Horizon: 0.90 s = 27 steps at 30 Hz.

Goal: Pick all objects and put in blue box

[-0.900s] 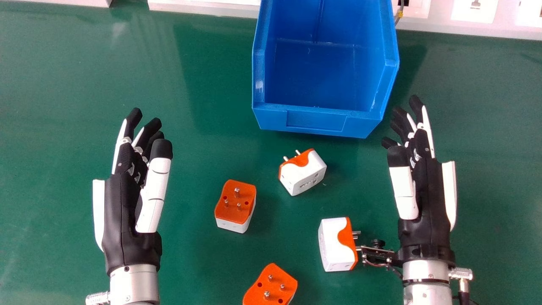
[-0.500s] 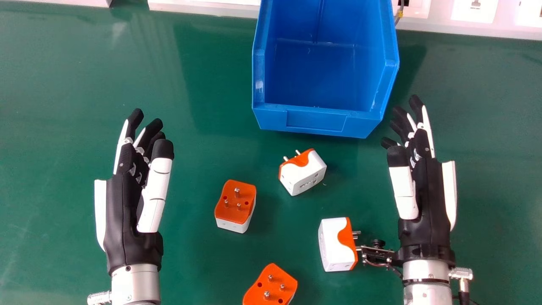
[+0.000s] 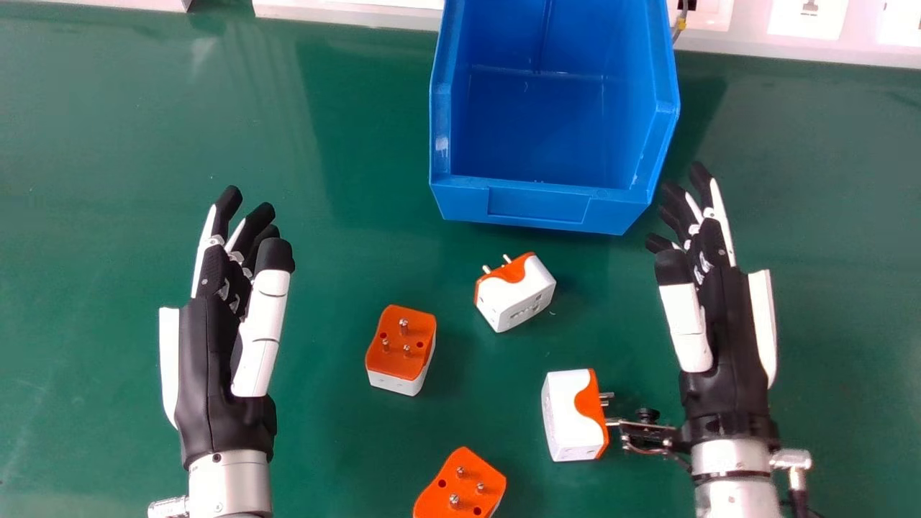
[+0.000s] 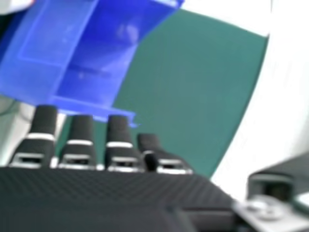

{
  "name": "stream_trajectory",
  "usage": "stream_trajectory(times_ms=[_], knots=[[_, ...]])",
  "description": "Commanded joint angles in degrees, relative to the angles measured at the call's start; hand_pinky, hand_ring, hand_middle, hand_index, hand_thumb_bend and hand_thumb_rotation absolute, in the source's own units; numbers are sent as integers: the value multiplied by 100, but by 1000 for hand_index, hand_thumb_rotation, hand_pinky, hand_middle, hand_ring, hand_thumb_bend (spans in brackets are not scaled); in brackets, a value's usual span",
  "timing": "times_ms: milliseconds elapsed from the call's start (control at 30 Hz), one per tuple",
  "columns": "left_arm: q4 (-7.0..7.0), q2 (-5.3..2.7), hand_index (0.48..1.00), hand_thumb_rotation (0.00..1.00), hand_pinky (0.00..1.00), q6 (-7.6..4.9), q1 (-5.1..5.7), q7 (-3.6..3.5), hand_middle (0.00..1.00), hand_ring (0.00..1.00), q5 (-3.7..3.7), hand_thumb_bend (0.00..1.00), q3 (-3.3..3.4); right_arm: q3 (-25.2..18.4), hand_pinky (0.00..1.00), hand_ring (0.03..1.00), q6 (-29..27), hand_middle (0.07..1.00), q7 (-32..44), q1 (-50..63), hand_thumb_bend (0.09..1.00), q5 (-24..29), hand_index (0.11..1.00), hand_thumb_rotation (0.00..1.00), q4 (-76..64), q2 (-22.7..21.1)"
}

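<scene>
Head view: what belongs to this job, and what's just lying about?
For the job:
blue box
adapter nearest it
leftmost adapter
rightmost adapter
adapter at the bottom edge

Just there:
white strip behind the box
cable with yellow band

1. You have bright, mostly even light over the green table [image 3: 324, 446].
2. Beyond the left hand's [image 3: 212, 374] fingers, pale glare streaks the tabletop.
3. Soft shadows flank the blue box [image 3: 532, 205], one just beyond the right hand's [image 3: 727, 338] fingers.
4. In the right hand view, you see a white surface [image 4: 282, 96] past the fingers nearly washed out.
</scene>
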Motion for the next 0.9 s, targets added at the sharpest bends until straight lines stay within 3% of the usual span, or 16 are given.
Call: stream_trajectory(times_ms=[0,100,200,233,300,333,400,467,500,533,567,600,633,700,767,867], knots=[[-90,-24,923,771,808,-149,26,2,881,881,53,776,-30,-100,810,900,-6,896,340,-87,815,156,945,1000,-334,-405],[-86,-26,923,771,808,-148,20,7,881,881,59,775,-35,-102,800,896,202,893,874,-35,826,368,945,996,-646,-811],[-61,-22,923,771,807,-165,13,4,881,880,50,774,-28,-34,782,885,925,882,1609,114,843,523,939,972,-1271,-1326],[-37,-16,923,771,807,-175,7,-5,881,880,33,774,-19,27,761,874,1713,869,2072,202,857,499,926,922,-1828,-1684],[5,-10,923,771,807,-197,-3,-13,881,880,14,774,-6,161,761,874,3390,869,2880,266,857,325,926,922,-2886,-2301],[9,-12,923,771,807,-201,-5,-7,881,880,16,773,-5,239,726,852,4029,847,3164,249,885,179,896,821,-3258,-2519],[-6,-25,923,771,807,-202,2,5,881,880,29,773,-12,366,726,852,4683,847,3472,199,885,-70,896,821,-3643,-2752],[-38,-36,923,771,807,-191,11,12,881,880,34,773,-22,467,726,852,4917,847,3612,182,885,-247,896,821,-3854,-2836],[-55,-43,923,771,807,-186,18,14,881,880,39,775,-28,503,737,854,5017,852,3650,196,908,-298,893,725,-3967,-2852],[-63,-46,923,771,807,-184,20,14,881,880,39,775,-30,543,737,854,5128,852,3688,216,908,-330,893,725,-4090,-2862],[-40,-42,923,771,807,-195,16,5,881,880,28,776,-24,632,757,857,5305,858,3727,218,927,-452,891,639,-4261,-2891],[-23,-39,923,771,807,-203,13,-2,881,880,17,776,-19,801,757,857,5572,858,3774,186,927,-702,891,639,-4477,-2938],[-13,-38,923,771,807,-209,13,-5,881,880,12,777,-17,922,774,860,5774,864,3807,161,942,-885,889,559,-4631,-2972],[-18,-44,923,770,807,-209,18,-10,881,880,2,778,-21,1232,779,864,6255,867,3879,84,954,-1333,888,491,-4933,-2981],[-22,-48,923,770,807,-207,19,-16,881,880,-7,778,-24,1441,779,864,6594,867,3935,30,954,-1628,888,491,-5115,-2951],[-93,-68,923,770,807,-175,40,-9,881,880,9,780,-47,2254,773,865,7079,873,4050,-127,971,-2829,887,387,-5318,-2962]])
